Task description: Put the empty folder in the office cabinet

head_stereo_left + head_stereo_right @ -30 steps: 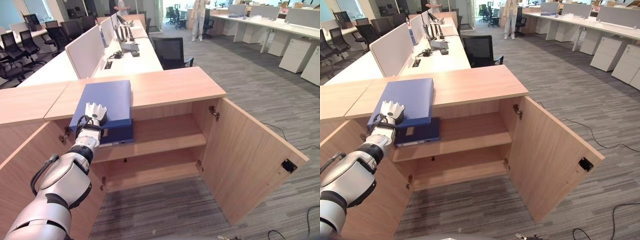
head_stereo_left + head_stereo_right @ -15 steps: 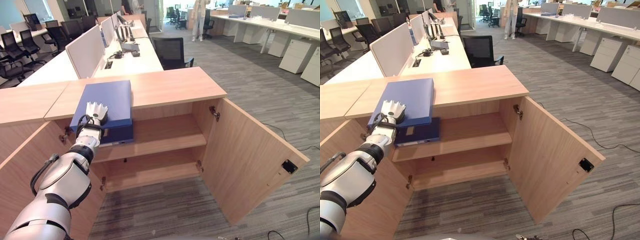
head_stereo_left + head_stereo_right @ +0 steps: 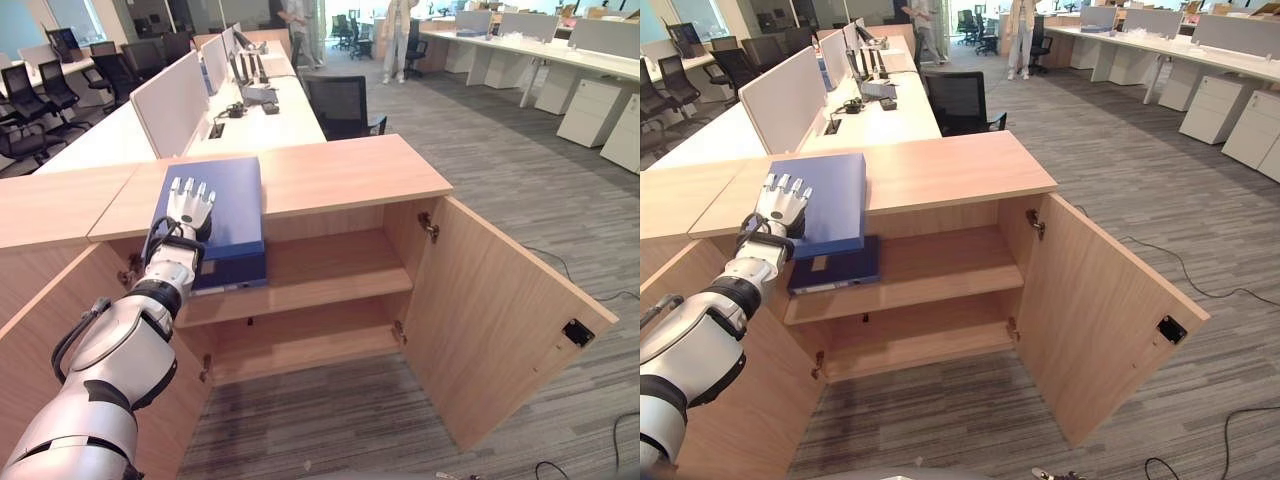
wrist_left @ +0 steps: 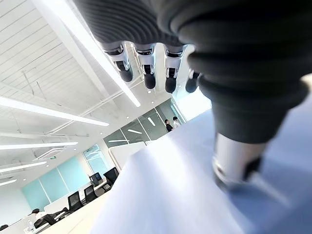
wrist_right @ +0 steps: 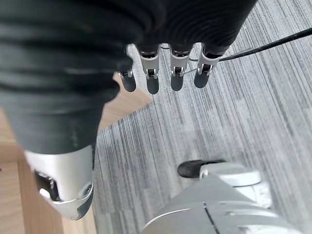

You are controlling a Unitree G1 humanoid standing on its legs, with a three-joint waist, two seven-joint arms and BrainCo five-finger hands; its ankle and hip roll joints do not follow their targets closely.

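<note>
A blue folder (image 3: 232, 205) lies flat on the wooden top of the office cabinet (image 3: 340, 175). Its near end juts past the front edge, and a second, darker labelled folder lies below it on the upper shelf (image 3: 320, 272). My left hand (image 3: 188, 205) rests on the folder's left part with its fingers straight. In the left wrist view those fingers (image 4: 146, 63) stretch out against the ceiling and far wall, with only the thumb over the pale blue cover (image 4: 185, 195). My right hand (image 5: 152, 73) hangs open over the carpet, holding nothing.
Both cabinet doors stand open: the right door (image 3: 500, 320) swings far out and the left door (image 3: 40, 330) stands by my arm. The lower shelf (image 3: 300, 345) is bare. Behind the cabinet are a black office chair (image 3: 340, 105), desks with dividers (image 3: 175, 100), and people far back.
My left hand has slid farther up over the folder's cover, and its fingers have straightened. The folder has barely shifted.
</note>
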